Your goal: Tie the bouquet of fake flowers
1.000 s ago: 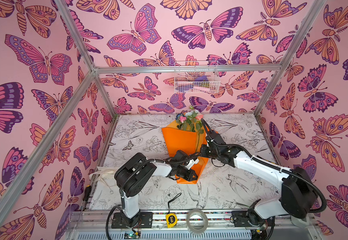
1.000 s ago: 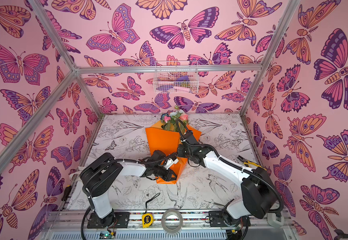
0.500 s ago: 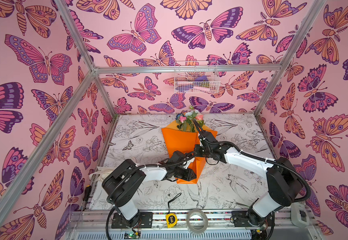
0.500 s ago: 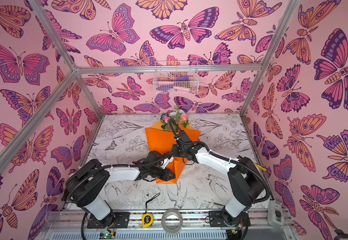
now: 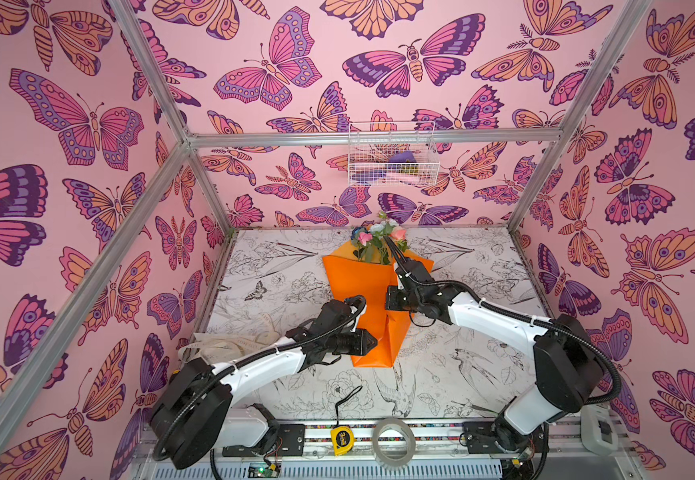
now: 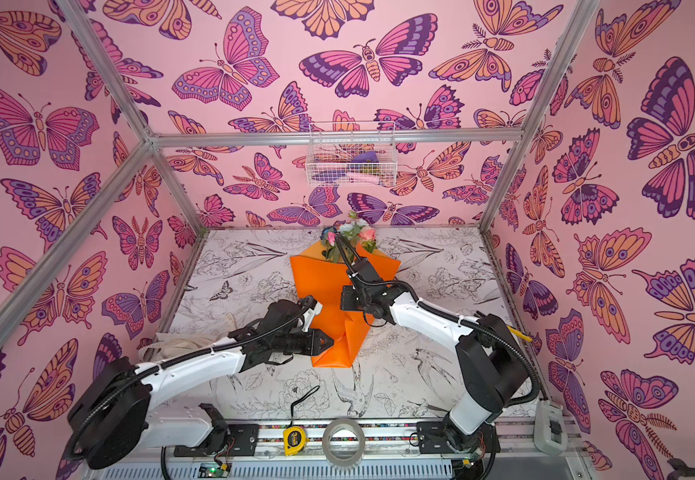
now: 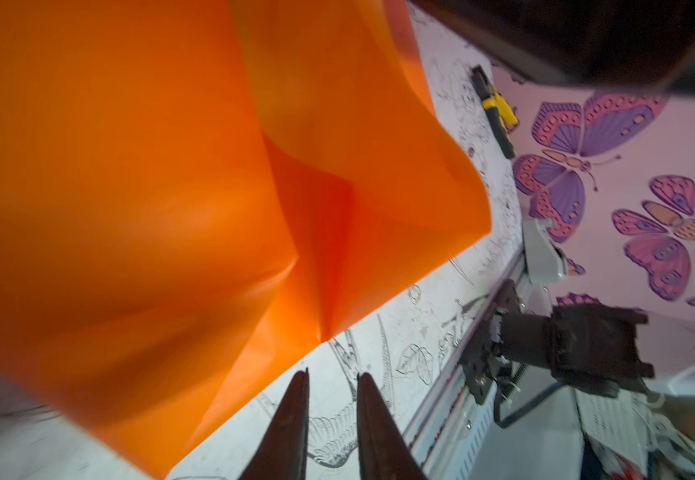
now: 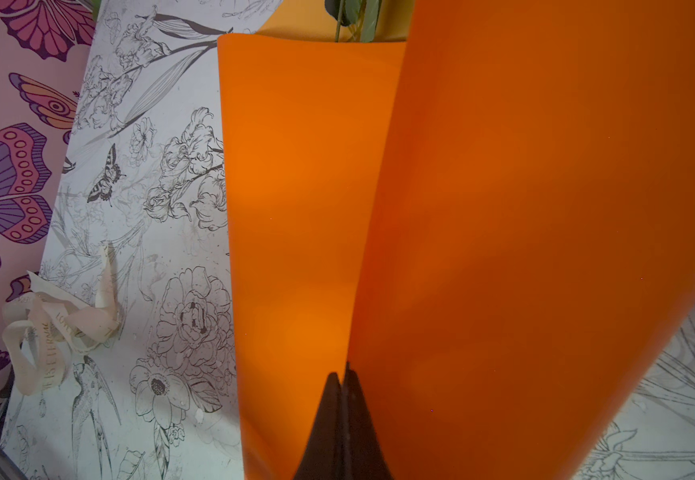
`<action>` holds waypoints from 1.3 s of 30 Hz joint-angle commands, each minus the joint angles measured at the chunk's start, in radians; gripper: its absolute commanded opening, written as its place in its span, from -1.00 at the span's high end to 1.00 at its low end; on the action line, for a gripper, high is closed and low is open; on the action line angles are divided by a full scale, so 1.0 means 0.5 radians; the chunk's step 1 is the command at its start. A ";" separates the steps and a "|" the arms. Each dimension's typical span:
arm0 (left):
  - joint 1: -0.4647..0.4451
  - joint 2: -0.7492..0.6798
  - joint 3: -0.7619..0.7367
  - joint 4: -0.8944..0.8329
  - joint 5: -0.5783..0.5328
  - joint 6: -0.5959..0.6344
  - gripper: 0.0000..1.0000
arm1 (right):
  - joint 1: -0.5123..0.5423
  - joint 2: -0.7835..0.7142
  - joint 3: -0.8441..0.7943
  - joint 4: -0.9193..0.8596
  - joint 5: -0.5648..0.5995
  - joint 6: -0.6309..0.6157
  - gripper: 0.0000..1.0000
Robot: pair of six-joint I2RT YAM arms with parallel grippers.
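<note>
The bouquet of fake flowers lies mid-table in both top views, its pink, white and blue blooms at the far end of an orange paper cone. My right gripper is over the cone's middle. In the right wrist view it is shut on the edge of a raised orange flap. My left gripper is at the left edge of the cone's narrow end. In the left wrist view it is open and holds nothing, just short of the paper.
A cream printed ribbon lies loose near the left wall, also seen in the right wrist view. A yellow tape measure and a tape roll sit on the front rail. A wire basket hangs on the back wall.
The right gripper has shifted left across the wrapping paper with the flap. The left gripper has drawn back slightly to the left, and its jaws have parted a little.
</note>
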 commanded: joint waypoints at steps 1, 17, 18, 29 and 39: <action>0.097 -0.104 -0.047 -0.323 -0.441 -0.205 0.58 | 0.020 0.049 0.086 0.012 -0.020 -0.038 1.00; 0.307 0.419 -0.072 0.119 -0.433 -0.324 0.42 | 0.213 0.356 0.456 -0.145 0.004 -0.358 1.00; 0.313 0.439 -0.081 0.164 -0.406 -0.337 0.43 | 0.236 0.388 0.499 -0.172 0.003 -0.398 1.00; 0.375 0.487 -0.214 0.459 -0.254 -0.472 0.55 | 0.339 0.697 0.790 -0.322 -0.114 -0.655 1.00; 0.591 0.259 -0.357 0.456 -0.225 -0.555 0.56 | 0.340 0.850 0.844 -0.296 -0.278 -0.833 1.00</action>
